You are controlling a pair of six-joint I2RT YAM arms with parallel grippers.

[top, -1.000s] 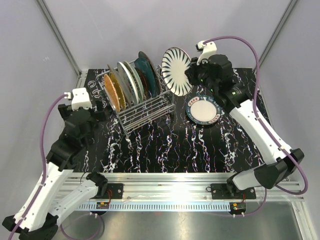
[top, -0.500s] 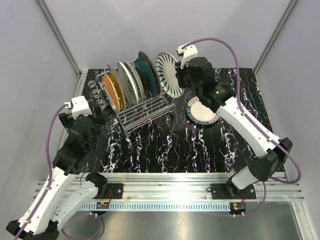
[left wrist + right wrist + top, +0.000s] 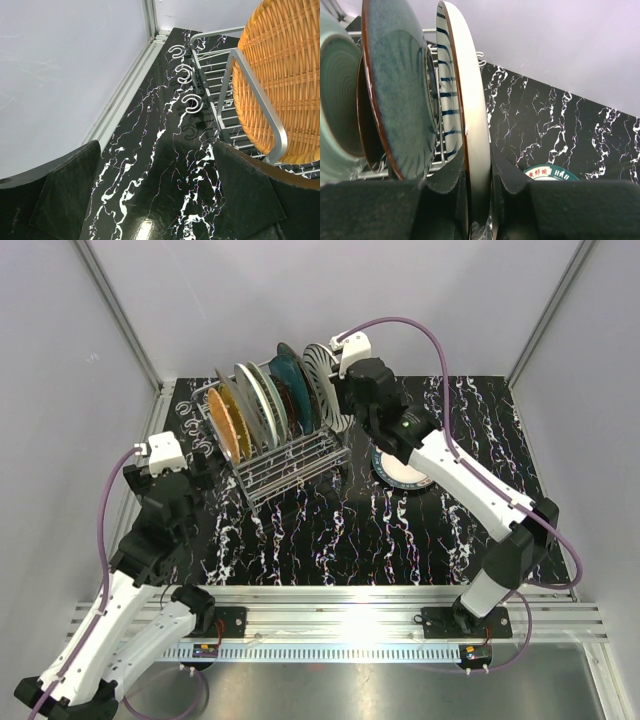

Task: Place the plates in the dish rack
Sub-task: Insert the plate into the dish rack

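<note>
The silver wire dish rack (image 3: pixel 290 462) holds several plates on edge: orange woven (image 3: pixel 224 423), grey-white (image 3: pixel 253 405), pale green (image 3: pixel 272 400) and dark teal (image 3: pixel 290 375). My right gripper (image 3: pixel 337 392) is shut on the rim of the white plate with black radial stripes (image 3: pixel 319 375) and holds it upright at the rack's right end. In the right wrist view the striped plate (image 3: pixel 472 115) stands just right of the dark teal plate (image 3: pixel 400 90), between my fingers (image 3: pixel 477 192). My left gripper (image 3: pixel 160 185) is open and empty over the table, left of the rack rail (image 3: pixel 260 107) and the orange plate (image 3: pixel 280 75).
A teal-rimmed plate with a white centre (image 3: pixel 400 468) lies flat on the black marble table right of the rack; it also shows in the right wrist view (image 3: pixel 551 173). White hooks (image 3: pixel 190 102) hang on the rack's left end. Grey walls and metal posts enclose the table.
My right arm has carried the striped plate left to the rack's right end and turned it upright beside the teal plate. My left arm has come down a little.
</note>
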